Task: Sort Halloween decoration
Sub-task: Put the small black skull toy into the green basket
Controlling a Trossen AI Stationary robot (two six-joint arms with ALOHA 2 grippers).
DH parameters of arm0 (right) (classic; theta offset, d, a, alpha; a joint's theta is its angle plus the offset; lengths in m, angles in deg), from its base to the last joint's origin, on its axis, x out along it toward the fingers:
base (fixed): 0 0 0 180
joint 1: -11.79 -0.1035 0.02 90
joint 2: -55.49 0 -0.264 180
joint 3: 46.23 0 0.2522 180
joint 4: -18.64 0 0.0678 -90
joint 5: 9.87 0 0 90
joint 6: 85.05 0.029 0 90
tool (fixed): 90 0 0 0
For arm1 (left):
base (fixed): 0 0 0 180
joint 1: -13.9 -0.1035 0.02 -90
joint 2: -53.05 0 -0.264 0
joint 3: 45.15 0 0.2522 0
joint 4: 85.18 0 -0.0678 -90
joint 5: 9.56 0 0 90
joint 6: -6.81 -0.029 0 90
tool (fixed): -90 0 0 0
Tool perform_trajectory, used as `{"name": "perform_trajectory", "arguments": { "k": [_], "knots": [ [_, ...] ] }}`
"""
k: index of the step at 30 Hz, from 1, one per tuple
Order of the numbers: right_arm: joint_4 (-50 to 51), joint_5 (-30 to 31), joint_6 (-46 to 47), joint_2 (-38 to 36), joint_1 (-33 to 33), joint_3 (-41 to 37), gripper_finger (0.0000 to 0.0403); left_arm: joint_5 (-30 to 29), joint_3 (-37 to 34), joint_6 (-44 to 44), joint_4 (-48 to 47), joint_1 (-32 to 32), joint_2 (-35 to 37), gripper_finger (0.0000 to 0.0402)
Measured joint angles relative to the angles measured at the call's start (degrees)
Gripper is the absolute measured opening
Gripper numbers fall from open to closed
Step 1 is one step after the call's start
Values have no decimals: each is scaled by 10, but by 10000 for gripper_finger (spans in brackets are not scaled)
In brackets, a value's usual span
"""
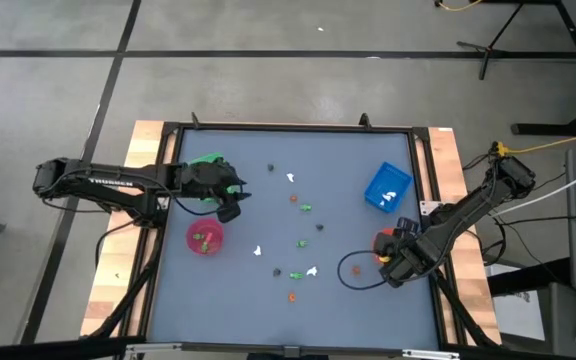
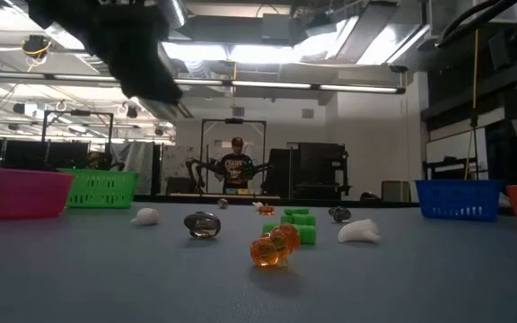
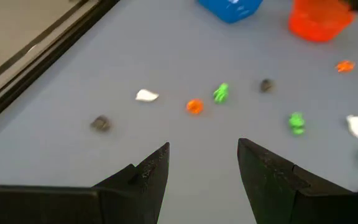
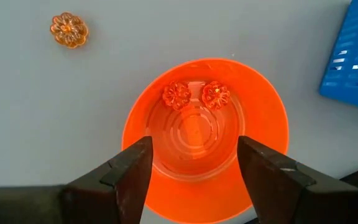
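Note:
Small Halloween figures, white point(image 1: 291, 178), orange point(image 1: 293, 198), green point(image 1: 306, 207) and dark point(image 1: 271, 168), lie scattered on the blue-grey table top. My left gripper point(image 3: 202, 162) is open and slants down over bare table just right of the green tray point(image 1: 206, 162), with nothing between its fingers. My right gripper point(image 4: 194, 168) hangs open, pointing down over the orange bowl point(image 4: 135, 124). Two orange figures point(image 4: 177, 94) lie on the bowl's bottom. Another orange figure point(image 4: 69, 30) lies on the table beside the bowl.
The blue tray point(image 1: 388, 187) stands at the far right and holds white pieces. A black cable loop point(image 1: 353, 270) hangs in the air over the table beside the orange bowl point(image 1: 383, 243). In the low view an orange figure point(image 2: 275, 244) and a green one point(image 2: 299, 224) lie mid-table.

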Motion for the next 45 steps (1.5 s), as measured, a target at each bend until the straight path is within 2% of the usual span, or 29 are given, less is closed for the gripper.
{"name": "perform_trajectory", "arguments": {
  "k": [3,8,16,19,26,33,39,45],
  "knots": [
    [0,0,0,0,0,0,234,-1,0,-5,31,8,0,174],
    [0,0,0,0,0,0,234,-21,0,-66,107,-2,0,174],
    [0,1,0,0,0,0,234,-22,1,-120,221,-76,-24,174],
    [0,1,0,0,0,0,234,17,15,-120,240,-113,-63,174],
    [0,1,-1,0,0,0,234,81,97,-136,231,-193,-202,174],
    [0,2,-1,0,0,0,234,127,175,-180,140,-251,-332,174],
    [-1,2,-2,0,0,0,234,168,189,-221,100,-276,-409,174],
    [-1,2,-2,0,0,0,234,174,189,-226,92,-281,-453,174]
  ]
}}
